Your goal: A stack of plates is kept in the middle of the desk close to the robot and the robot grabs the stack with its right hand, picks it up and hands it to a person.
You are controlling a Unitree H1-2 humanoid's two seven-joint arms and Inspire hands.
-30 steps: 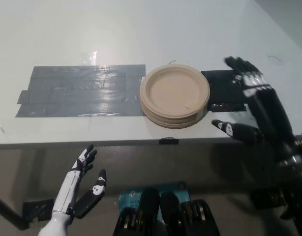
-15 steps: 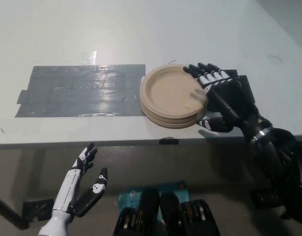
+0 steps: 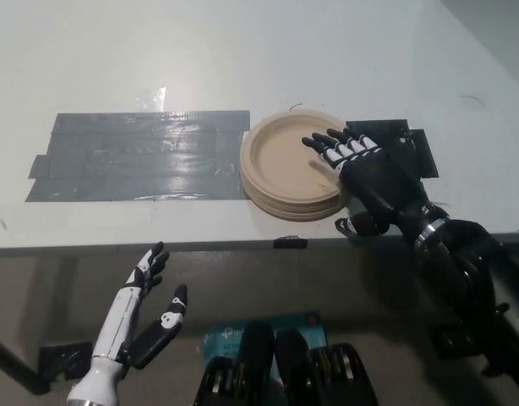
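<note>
A stack of tan paper plates (image 3: 286,169) sits near the desk's front edge, at the middle. My black right hand (image 3: 361,173) lies over the stack's right rim, fingers spread across the top plate and thumb tucked down at the stack's lower right side. The hold does not look closed. My white left hand (image 3: 141,317) hangs open below the desk edge at the lower left, holding nothing.
A wide patch of grey tape (image 3: 137,156) covers the white desk (image 3: 243,51) left of the plates. A smaller black patch (image 3: 412,148) lies right of them, partly under my right hand. The desk's front edge (image 3: 200,238) runs just below the stack.
My right hand has moved left from the black patch onto the stack's right rim, fingers now over the top plate and thumb drawn in under its side. The left hand barely shifted.
</note>
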